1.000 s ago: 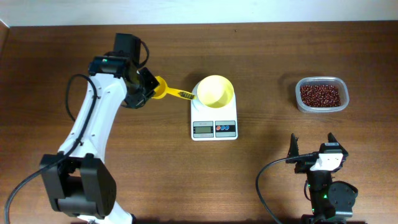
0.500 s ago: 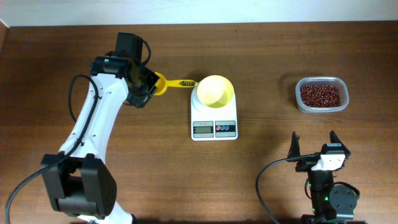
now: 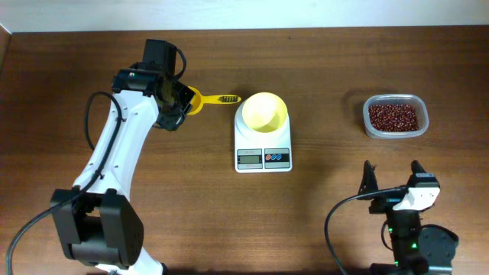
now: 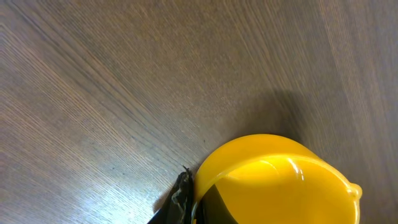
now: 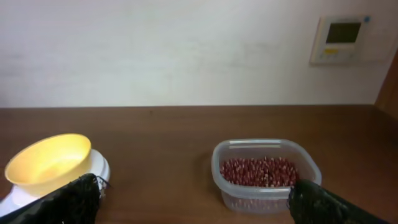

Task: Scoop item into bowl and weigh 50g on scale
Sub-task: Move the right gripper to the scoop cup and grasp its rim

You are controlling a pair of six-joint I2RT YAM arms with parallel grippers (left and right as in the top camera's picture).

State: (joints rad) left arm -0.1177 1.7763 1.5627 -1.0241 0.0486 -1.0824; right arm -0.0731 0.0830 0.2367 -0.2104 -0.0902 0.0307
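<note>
The pale yellow bowl (image 3: 264, 111) stands empty on the white scale (image 3: 263, 151) at the table's middle; it also shows at the left of the right wrist view (image 5: 48, 161). The red-brown beans (image 3: 393, 117) fill a clear tub (image 3: 372, 128) at the right, also in the right wrist view (image 5: 261, 170). My left gripper (image 3: 183, 101) is shut on the cup end of a yellow scoop (image 3: 208, 99), left of the bowl; the scoop's cup shows at the bottom right of the left wrist view (image 4: 280, 180). My right gripper (image 3: 393, 177) is open and empty near the front edge, below the tub.
Bare brown wood lies between the scale and the tub. A pale wall with a small wall panel (image 5: 341, 37) stands behind the table.
My left gripper has turned the scoop so its handle points level toward the bowl. My right gripper has risen a little.
</note>
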